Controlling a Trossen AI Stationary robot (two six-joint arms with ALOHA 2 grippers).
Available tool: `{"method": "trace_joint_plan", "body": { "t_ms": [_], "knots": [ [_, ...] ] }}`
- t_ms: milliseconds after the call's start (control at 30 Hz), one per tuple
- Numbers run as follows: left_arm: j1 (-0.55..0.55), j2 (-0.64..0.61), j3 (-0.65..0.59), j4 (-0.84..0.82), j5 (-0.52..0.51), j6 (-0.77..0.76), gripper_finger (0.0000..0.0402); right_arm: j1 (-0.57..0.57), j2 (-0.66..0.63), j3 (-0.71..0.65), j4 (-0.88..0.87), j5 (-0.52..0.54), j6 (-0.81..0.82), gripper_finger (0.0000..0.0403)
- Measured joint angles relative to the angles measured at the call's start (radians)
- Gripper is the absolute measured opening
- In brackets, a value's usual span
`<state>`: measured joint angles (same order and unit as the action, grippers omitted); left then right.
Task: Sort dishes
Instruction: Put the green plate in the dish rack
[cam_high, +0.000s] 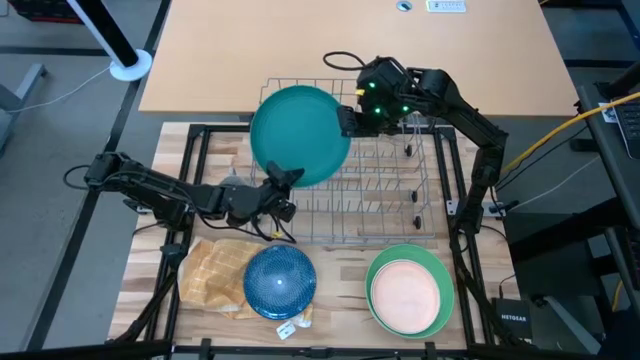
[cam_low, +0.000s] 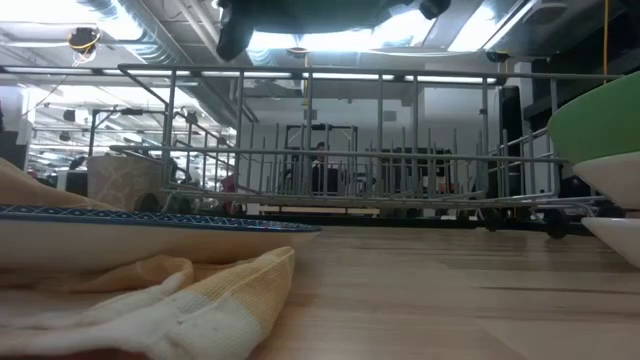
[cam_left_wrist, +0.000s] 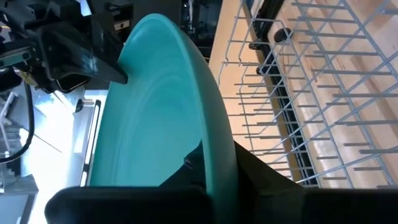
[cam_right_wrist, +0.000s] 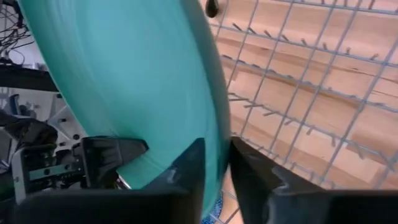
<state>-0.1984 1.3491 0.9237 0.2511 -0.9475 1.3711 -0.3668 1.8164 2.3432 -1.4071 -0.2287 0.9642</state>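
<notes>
A large teal plate (cam_high: 300, 135) hangs roughly level, hollow side up, above the left part of the grey wire rack (cam_high: 385, 190). My left gripper (cam_high: 283, 183) is shut on the plate's near rim. My right gripper (cam_high: 347, 120) stands open at the plate's right rim, one finger on each side of the edge (cam_right_wrist: 211, 124). Near the table's front edge a blue plate (cam_high: 280, 282) lies on the yellow checked cloth (cam_high: 212, 272). A peach plate (cam_high: 405, 295) lies inside a green dish (cam_high: 432, 268). My left gripper pinches the teal plate's near rim (cam_left_wrist: 217, 143) between its two fingers, one on the hollow face and one on the underside. It comes in about level from the table's near left. The plate is lifted clear of the rack. My right gripper straddles the right rim; a gap shows beside one finger (cam_right_wrist: 255, 174), and whether the other finger (cam_right_wrist: 183, 171) touches the plate's face I cannot tell.
The rack's upright tines (cam_high: 400, 170) stand under and to the right of the plate. In the low view the cloth (cam_low: 200, 295) and blue plate (cam_low: 150, 218) fill the near left, the green dish (cam_low: 600, 125) the right, with bare wood between them.
</notes>
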Motion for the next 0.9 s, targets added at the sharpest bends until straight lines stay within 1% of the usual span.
{"method": "trace_joint_plan", "body": {
  "t_ms": [100,200,267,367,467,533,667,767,900],
  "knots": [
    [-0.011,0.000,0.000,0.001,-0.010,-0.020,0.0012,0.001,0.000,0.000,0.007,0.013,-0.003,0.0123],
    [-0.022,0.000,0.000,-0.001,-0.014,-0.073,0.0012,-0.009,0.001,0.000,0.007,0.036,-0.005,0.0144],
    [-0.028,0.000,0.000,-0.001,-0.018,-0.124,0.0012,-0.025,0.001,0.000,0.007,0.041,-0.031,0.0149],
    [-0.041,0.000,0.000,-0.002,-0.025,-0.205,0.0013,-0.053,-0.002,0.000,0.031,0.063,-0.123,0.0151],
    [-0.050,0.000,0.000,-0.004,-0.028,-0.276,0.0012,-0.080,-0.011,0.000,0.061,0.105,-0.188,0.0151],
    [-0.057,0.000,0.000,-0.006,-0.040,-0.334,0.0012,-0.106,-0.018,0.000,0.093,0.161,-0.243,0.0151],
    [-0.059,0.000,0.000,0.045,-0.036,-0.526,0.0013,-0.168,-0.029,0.000,0.146,0.238,-0.349,0.0151],
    [-0.048,0.000,0.000,0.159,-0.027,-0.687,0.0012,-0.217,-0.045,0.000,0.181,0.282,-0.422,0.0151],
    [-0.009,0.000,0.000,0.334,0.064,-0.974,0.0012,-0.295,-0.073,0.000,0.213,0.325,-0.503,0.0152]
  ]
}}
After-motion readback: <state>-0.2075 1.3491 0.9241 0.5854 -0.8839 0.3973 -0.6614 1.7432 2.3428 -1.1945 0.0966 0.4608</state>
